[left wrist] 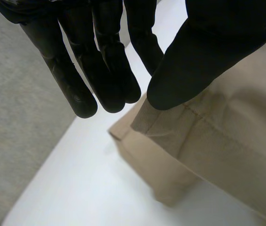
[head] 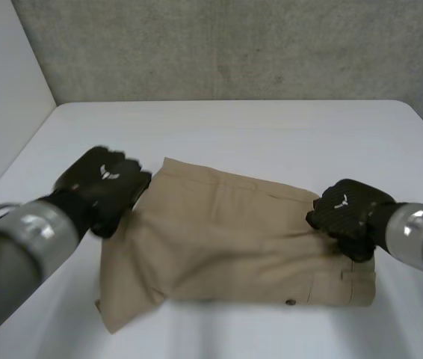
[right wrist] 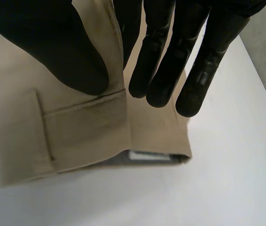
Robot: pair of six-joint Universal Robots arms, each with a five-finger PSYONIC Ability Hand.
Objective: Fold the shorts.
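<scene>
Shorts [head: 226, 239] folded and held up, left hand [head: 103, 183] and right hand [head: 346, 213] straight-fingered, possibly a label [right wrist: 152, 155] inside

Our black right hand [right wrist: 53, 42] above folded tan cloth shorts [right wrist: 86, 136]
We see its fingers [right wrist: 154, 61] straight and its thumb low over a stitched pocket [right wrist: 81, 129]; a white label [right wrist: 149, 156] shows at the shorts' open edge, above the white worktop [right wrist: 180, 202].

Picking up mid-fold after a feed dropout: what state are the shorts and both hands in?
Tan shorts: folded once, leg on leg, held up over the white table.
Left hand: gripping, fingers straight, at the leg hem corner.
Right hand: gripping, fingers straight, at the waistband end.
</scene>
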